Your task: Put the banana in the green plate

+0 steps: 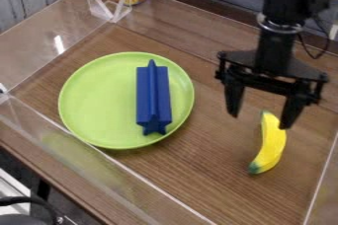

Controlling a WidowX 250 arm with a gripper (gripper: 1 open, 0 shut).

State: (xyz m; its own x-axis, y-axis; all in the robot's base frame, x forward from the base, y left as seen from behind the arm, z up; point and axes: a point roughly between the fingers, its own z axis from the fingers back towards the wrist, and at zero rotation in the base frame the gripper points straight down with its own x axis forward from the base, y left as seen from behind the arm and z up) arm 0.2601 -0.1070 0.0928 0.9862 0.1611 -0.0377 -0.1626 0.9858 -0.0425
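Your pincer (272, 108) hangs on the right side of the wooden table (172, 185), pointing straight down with its two dark fingers (236, 101) spread wide and nothing between them. Just below it and a little toward the camera lies the banana (270, 144), flat on the wood near the right wall of the clear tray. Its long axis runs roughly from far to near, curving gently, with the dark greenish tip at the near end. One finger appears to overlap the banana's far end in the picture, though from this angle you cannot tell whether it touches or hovers above it. The fingers stand side by side across the picture, so they sit roughly crosswise to the banana's length, which suits a grasp across its narrow width. To centre over the fruit, you would likely need to come slightly nearer the camera before lowering. Well apart to the left sits the green plate (90, 87), with a long blue block (153, 95) lying far to near, right of its middle.
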